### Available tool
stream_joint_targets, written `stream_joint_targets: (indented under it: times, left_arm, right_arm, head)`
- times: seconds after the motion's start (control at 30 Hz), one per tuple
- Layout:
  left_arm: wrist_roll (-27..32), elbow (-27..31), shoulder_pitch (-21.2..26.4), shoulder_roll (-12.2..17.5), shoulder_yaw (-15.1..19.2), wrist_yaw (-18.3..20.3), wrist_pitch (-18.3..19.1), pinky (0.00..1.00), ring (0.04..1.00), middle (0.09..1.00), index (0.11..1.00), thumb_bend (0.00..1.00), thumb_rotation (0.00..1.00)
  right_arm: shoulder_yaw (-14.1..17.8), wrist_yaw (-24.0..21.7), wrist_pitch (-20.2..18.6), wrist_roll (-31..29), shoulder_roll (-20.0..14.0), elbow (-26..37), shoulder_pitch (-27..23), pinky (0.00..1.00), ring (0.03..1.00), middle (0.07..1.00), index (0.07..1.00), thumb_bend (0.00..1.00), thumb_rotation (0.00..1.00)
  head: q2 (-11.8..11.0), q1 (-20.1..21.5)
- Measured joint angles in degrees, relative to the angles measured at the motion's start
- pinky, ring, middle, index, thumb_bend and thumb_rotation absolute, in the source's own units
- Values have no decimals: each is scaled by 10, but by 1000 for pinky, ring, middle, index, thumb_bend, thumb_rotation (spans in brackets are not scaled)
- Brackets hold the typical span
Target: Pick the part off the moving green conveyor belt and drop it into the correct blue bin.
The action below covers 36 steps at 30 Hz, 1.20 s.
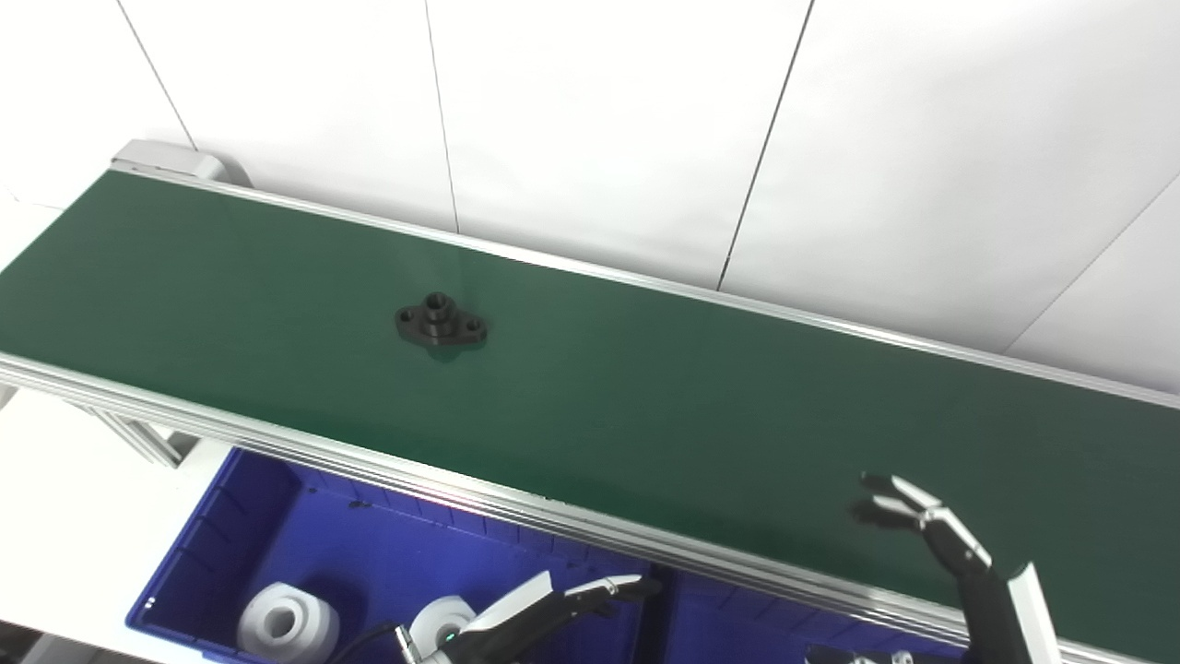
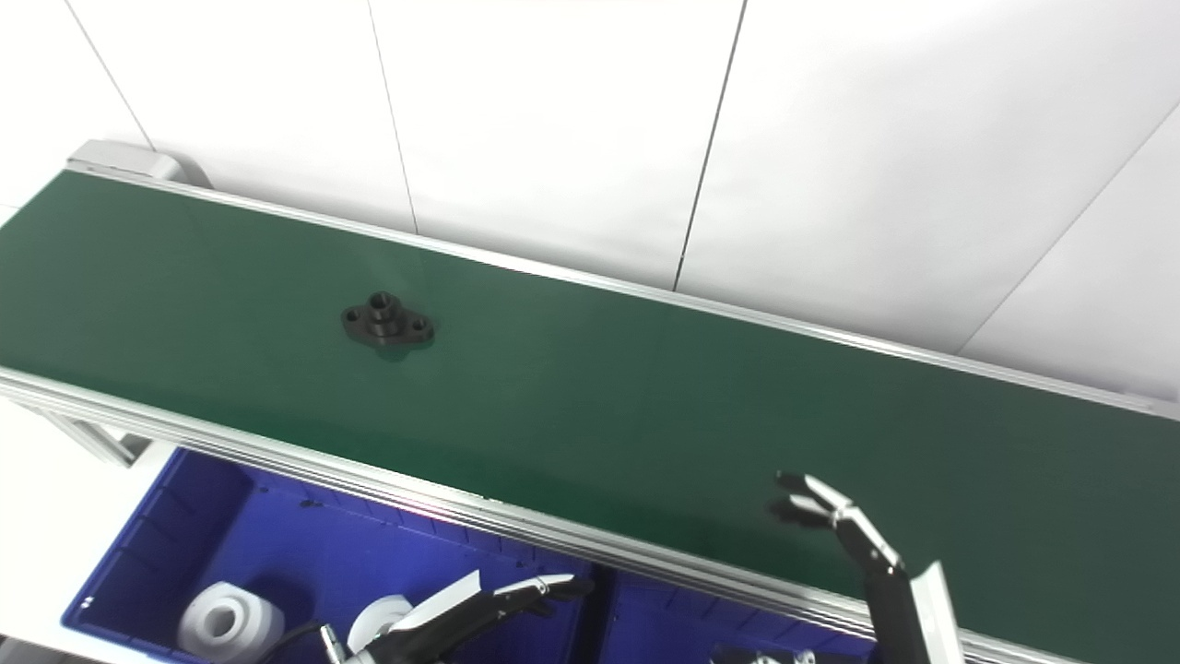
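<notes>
A black flanged part point(image 1: 442, 322) with a raised centre hub lies flat on the green conveyor belt point(image 1: 645, 397), left of the middle. My right hand point(image 1: 931, 530) hovers over the belt's near right side, fingers apart and holding nothing, far from the part. Low at the bottom edge, my left hand point(image 1: 544, 609) stretches over the left blue bin point(image 1: 230, 535) with fingers extended and empty. Both hands are well apart from the part.
Two white round parts point(image 1: 286, 622) lie in the left blue bin. A second blue bin point(image 1: 737, 627) shows partly at the bottom right of it. The belt's aluminium rail point(image 1: 553, 512) runs between bins and belt. White wall panels stand behind.
</notes>
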<state>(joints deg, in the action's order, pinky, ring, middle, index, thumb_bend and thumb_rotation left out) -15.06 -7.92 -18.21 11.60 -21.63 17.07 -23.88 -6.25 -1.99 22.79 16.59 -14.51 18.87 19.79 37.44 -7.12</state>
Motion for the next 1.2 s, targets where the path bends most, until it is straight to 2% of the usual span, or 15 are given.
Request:
stream_joint_targets:
  times: [0.17, 0.27, 0.33, 0.53, 0.6, 0.73, 0.9, 0.97, 1.03, 1.1, 1.17, 1.2]
  left_arm:
    - [0, -1, 1, 0, 1, 0, 0, 874, 927, 942, 922, 902, 310]
    - [0, -1, 2, 3, 4, 0, 0, 881, 928, 943, 924, 895, 302]
    - [2, -1, 2, 4, 7, 0, 0, 890, 931, 942, 924, 900, 310]
    - [14, -1, 10, 15, 12, 1, -1, 896, 929, 943, 928, 882, 295]
    - [23, -3, 11, 20, 13, 1, -3, 890, 922, 940, 929, 874, 287]
    - [34, -17, 18, 23, 13, -2, -6, 862, 900, 926, 923, 876, 295]
    - [36, -22, 24, 28, 9, -7, -7, 844, 891, 919, 916, 875, 299]
    - [48, -26, 27, 33, 8, -6, -7, 833, 890, 919, 912, 869, 268]
    - [61, -28, 27, 40, 9, -4, -7, 825, 892, 925, 913, 861, 250]
    - [71, -28, 26, 44, 9, -2, -7, 826, 890, 925, 914, 865, 260]
    - [80, -28, 26, 49, 8, 2, -7, 828, 892, 926, 916, 868, 285]
    - [85, -28, 26, 52, 8, 3, -7, 828, 893, 927, 916, 869, 292]
  right_arm:
    - [6, -15, -48, 31, 15, 21, -38, 667, 681, 711, 795, 892, 367]
    - [4, -28, -86, 48, 24, 27, -58, 668, 689, 726, 796, 861, 369]
    - [0, -39, -102, 60, 29, 33, -74, 655, 721, 772, 797, 834, 403]
    - [-11, -67, -174, 114, 48, 54, -139, 628, 725, 789, 805, 819, 414]
    - [-15, -73, -189, 125, 56, 54, -156, 646, 742, 801, 812, 824, 424]
    - [-33, -102, -245, 168, 66, 53, -186, 667, 790, 845, 818, 834, 432]
    - [-50, -128, -298, 224, 69, 53, -212, 636, 769, 816, 814, 849, 427]
    - [-57, -138, -316, 241, 73, 52, -223, 630, 766, 808, 813, 856, 427]
    - [-67, -151, -336, 261, 76, 51, -238, 628, 766, 800, 809, 870, 420]
    - [-73, -156, -345, 276, 81, 51, -248, 636, 764, 793, 811, 882, 413]
    - [-80, -164, -362, 287, 90, 48, -264, 641, 762, 793, 817, 890, 412]
    - [-83, -166, -368, 293, 93, 44, -271, 642, 762, 793, 819, 892, 412]
  head:
    - [5, 5]
    - [16, 19]
    - [18, 36]
    - [30, 68]
    - [28, 73]
    - [23, 89]
    - [23, 110]
    - [22, 144]
    - [22, 153]
    - [23, 163]
    - [23, 208]
    - [23, 208]
